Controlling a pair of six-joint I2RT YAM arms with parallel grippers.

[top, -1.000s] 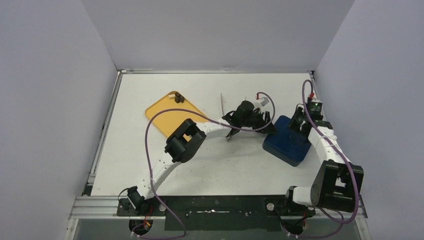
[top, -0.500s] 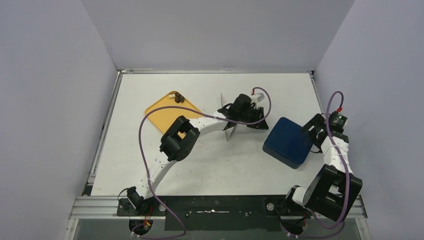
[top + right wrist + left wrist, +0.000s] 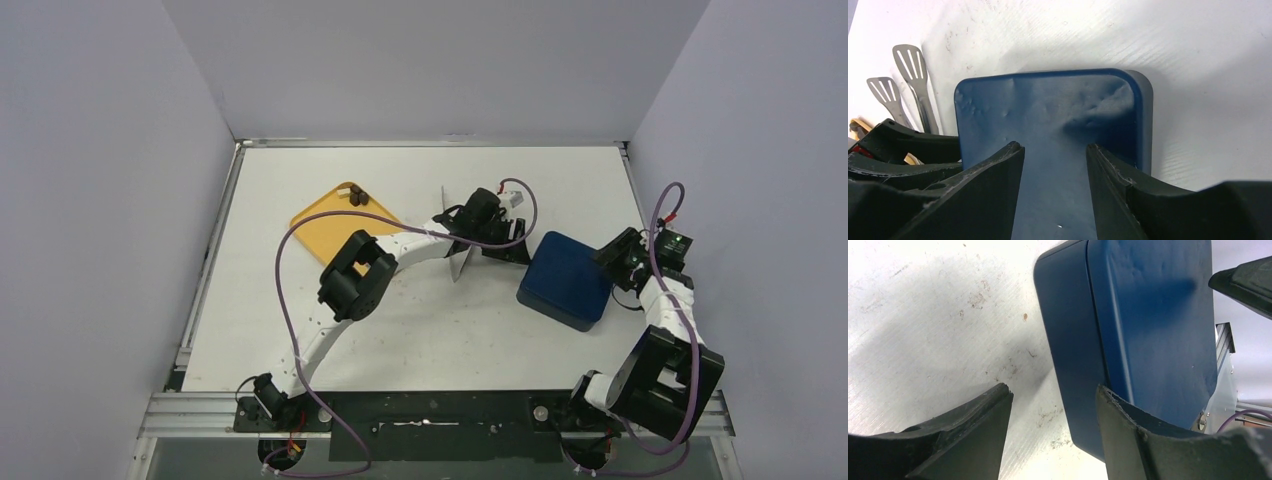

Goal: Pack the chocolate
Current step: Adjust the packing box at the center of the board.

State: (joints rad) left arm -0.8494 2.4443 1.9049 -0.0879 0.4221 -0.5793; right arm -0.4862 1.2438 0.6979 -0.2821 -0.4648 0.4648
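A few small chocolate pieces (image 3: 356, 197), dark and cream, sit at the far corner of the yellow tray (image 3: 330, 238). A closed dark blue box (image 3: 563, 281) lies at the right of the table. My left gripper (image 3: 505, 248) is at the box's left side, open, with one fingertip (image 3: 1120, 415) against the box wall (image 3: 1073, 350) and bare table between the jaws. My right gripper (image 3: 618, 262) reaches in from the right, open, its fingers (image 3: 998, 170) hovering over the blue lid (image 3: 1048, 110). Neither holds anything.
Metal tongs (image 3: 460, 264) lie on the table just behind my left wrist; their slotted ends (image 3: 910, 75) show in the right wrist view. The table's right edge and rail (image 3: 630, 180) run close behind my right arm.
My right gripper left the box top, swung out to the right, then came back in to the box's right edge. The box slid slightly left. My left gripper shifted a little toward the tongs.
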